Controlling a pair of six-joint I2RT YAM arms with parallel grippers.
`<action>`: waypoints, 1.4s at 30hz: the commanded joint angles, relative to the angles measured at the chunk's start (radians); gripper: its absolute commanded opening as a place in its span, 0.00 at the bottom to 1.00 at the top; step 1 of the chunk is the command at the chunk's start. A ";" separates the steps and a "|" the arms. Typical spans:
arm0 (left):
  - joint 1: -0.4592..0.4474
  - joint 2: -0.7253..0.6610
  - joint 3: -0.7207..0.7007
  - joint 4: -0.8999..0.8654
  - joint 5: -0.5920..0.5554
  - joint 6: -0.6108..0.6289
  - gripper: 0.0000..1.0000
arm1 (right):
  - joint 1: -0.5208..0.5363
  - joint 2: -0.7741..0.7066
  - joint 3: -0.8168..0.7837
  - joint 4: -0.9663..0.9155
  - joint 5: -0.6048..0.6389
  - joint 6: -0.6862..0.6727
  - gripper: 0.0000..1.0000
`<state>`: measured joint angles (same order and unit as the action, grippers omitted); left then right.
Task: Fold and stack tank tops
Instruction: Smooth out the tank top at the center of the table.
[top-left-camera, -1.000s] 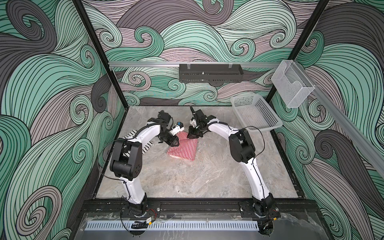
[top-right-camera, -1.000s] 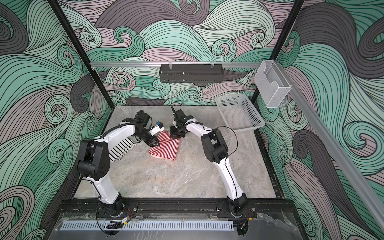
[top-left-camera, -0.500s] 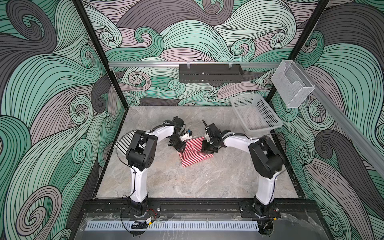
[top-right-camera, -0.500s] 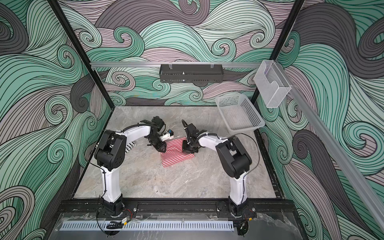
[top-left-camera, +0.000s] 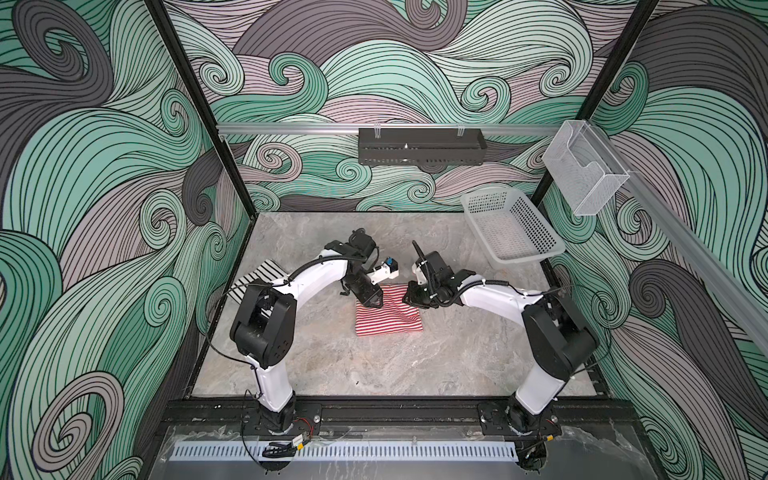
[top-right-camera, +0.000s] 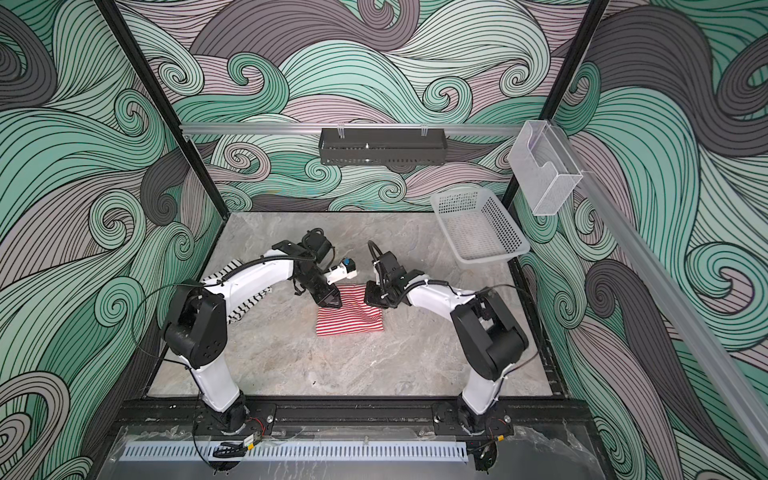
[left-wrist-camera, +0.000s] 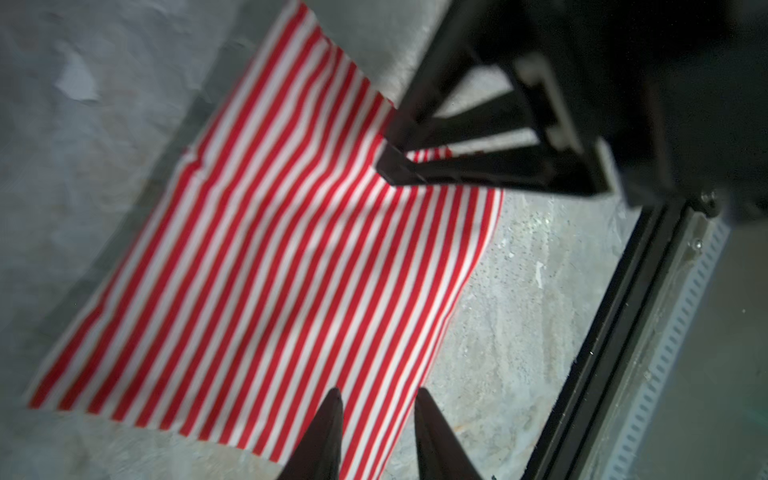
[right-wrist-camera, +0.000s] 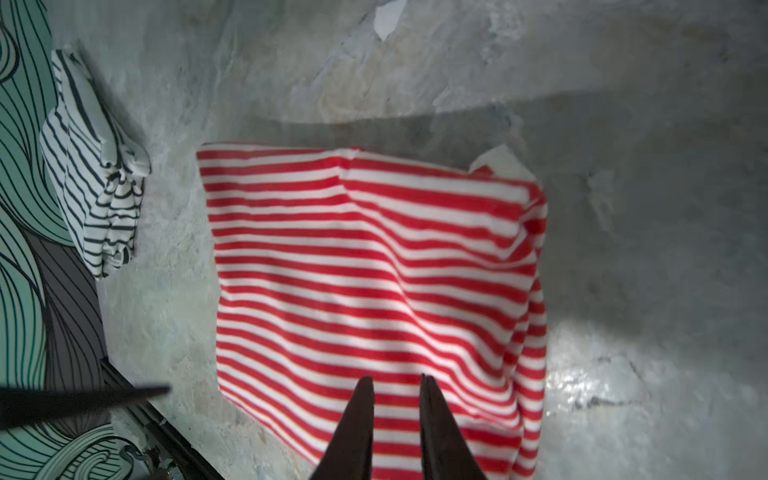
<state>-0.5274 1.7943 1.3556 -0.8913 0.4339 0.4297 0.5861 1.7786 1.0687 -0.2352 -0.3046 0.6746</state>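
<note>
My left end effector and right end effector stand narrow at one edge of the folded red top, well apart from the basket; neither pinches cloth. If only one grips, any pull would skew or open the fold.

Soft knit red-and-white tank top lies on matt marbled-stone tabletop.
</note>
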 joint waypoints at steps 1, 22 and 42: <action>-0.027 0.011 -0.069 -0.064 0.027 0.024 0.34 | -0.056 0.076 0.030 0.152 -0.120 0.049 0.19; -0.052 0.072 -0.093 -0.130 -0.008 0.064 0.32 | -0.059 -0.077 -0.031 0.033 -0.057 0.027 0.27; 0.087 0.054 -0.130 0.033 -0.066 0.009 0.32 | -0.002 0.097 -0.376 1.112 -0.397 0.616 0.34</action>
<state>-0.4393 1.8248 1.2392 -0.8696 0.3897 0.4496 0.5705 1.9156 0.6712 0.8352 -0.6693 1.2613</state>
